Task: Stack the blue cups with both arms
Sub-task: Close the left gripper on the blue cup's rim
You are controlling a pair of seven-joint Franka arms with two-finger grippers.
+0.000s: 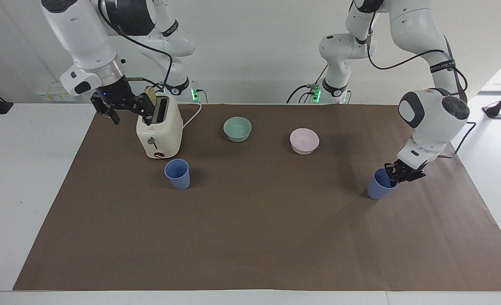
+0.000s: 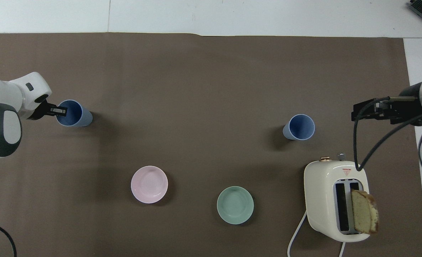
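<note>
Two matching periwinkle-blue plastic tumblers, tapered and handleless, stand well apart on the brown paper table cover, mouths open upward. One matte blue tumbler (image 1: 176, 173) (image 2: 299, 127) stands upright and free toward the right arm's end of the table. The second blue tumbler (image 1: 379, 185) (image 2: 73, 113) sits toward the left arm's end, tilted slightly, its rim against the black gripper of a white jointed arm.

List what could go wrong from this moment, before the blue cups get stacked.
1. The left gripper pinches only the rim of the matte periwinkle-blue plastic tumbler at the left arm's end; lifted, it could tilt or slip.
2. The right gripper waits close beside the cream toaster with its protruding bread slice; swinging toward the other periwinkle-blue tumbler could knock them.
</note>
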